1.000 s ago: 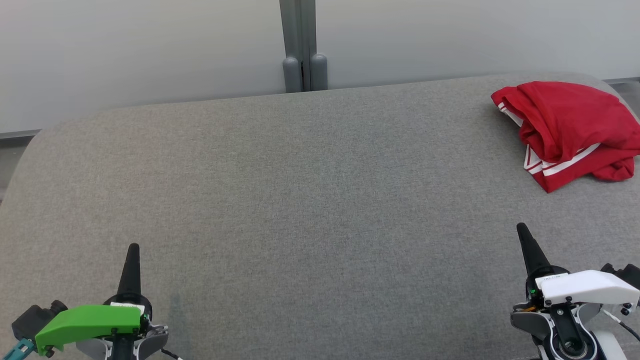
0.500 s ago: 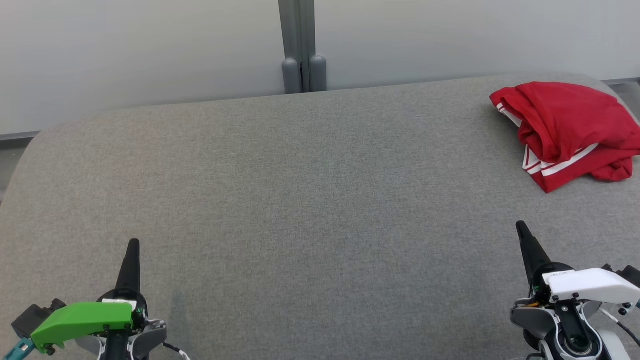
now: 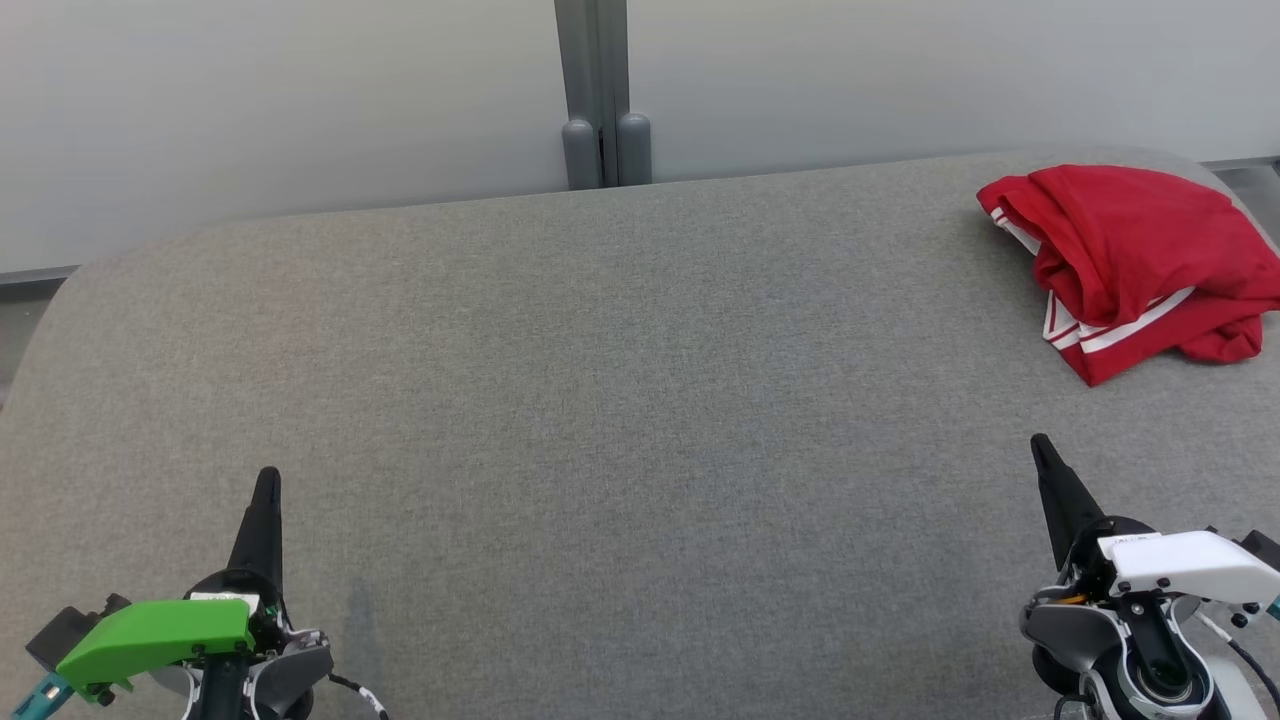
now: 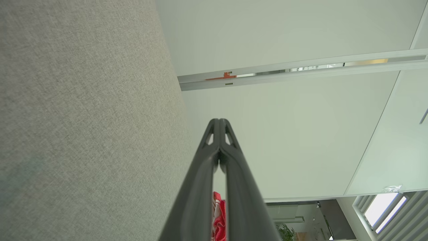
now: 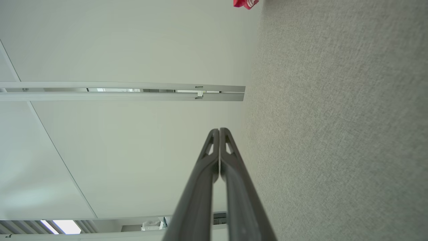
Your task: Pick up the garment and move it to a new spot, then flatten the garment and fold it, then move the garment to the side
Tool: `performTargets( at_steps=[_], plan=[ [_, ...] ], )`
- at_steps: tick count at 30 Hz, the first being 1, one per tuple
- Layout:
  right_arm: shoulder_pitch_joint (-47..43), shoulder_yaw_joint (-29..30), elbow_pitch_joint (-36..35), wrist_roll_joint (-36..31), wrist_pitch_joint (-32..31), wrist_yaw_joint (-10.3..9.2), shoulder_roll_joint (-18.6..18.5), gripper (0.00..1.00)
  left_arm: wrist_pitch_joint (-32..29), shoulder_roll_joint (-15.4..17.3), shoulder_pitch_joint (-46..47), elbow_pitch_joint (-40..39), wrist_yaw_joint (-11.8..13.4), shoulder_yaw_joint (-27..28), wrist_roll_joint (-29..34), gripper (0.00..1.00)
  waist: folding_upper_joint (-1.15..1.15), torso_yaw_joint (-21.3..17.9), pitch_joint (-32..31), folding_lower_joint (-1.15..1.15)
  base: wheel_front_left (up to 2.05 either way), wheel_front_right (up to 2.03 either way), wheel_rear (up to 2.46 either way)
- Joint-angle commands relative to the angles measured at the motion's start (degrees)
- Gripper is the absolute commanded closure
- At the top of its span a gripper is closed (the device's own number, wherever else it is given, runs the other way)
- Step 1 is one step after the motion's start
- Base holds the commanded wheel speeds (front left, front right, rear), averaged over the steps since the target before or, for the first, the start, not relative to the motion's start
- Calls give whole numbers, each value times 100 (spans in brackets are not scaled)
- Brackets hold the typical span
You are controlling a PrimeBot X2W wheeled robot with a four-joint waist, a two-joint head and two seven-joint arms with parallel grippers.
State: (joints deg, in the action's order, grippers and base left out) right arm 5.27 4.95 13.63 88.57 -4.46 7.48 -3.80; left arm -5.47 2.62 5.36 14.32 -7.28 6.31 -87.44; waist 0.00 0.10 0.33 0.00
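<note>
The left gripper [image 3: 267,476] has long, black, tapering fingers [image 3: 262,530] under a bright green cover [image 3: 155,634] tipped with a teal plug [image 3: 28,697], while the right gripper [image 3: 1039,444] has a white cover [image 3: 1190,566] dotted with dark screws over a rounded grey housing [image 3: 1058,625] and thin black cables.

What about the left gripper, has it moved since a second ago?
Yes, slightly: the left gripper has crept forward over the grey fabric surface, toward the wall post.

Grey fabric table [image 3: 600,400] — pale wall [image 3: 300,100] behind.
</note>
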Motion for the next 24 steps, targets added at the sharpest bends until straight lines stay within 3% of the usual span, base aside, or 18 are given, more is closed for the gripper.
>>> performTargets(
  at_steps=[1,11,24],
  plan=[
    [78,27,13,129,-43,2,9,100,-28,43,107,-26,-29,25,-137,100,0,-1,-2,0,0,0,0],
    [118,69,43,498,-153,2,20,100,-130,45,119,-33,-37,35,-525,100,0,-10,-15,0,0,0,0],
    [108,84,43,450,-161,2,30,100,-130,44,119,-33,-38,33,-503,100,0,-10,-15,0,0,0,0]
  ],
)
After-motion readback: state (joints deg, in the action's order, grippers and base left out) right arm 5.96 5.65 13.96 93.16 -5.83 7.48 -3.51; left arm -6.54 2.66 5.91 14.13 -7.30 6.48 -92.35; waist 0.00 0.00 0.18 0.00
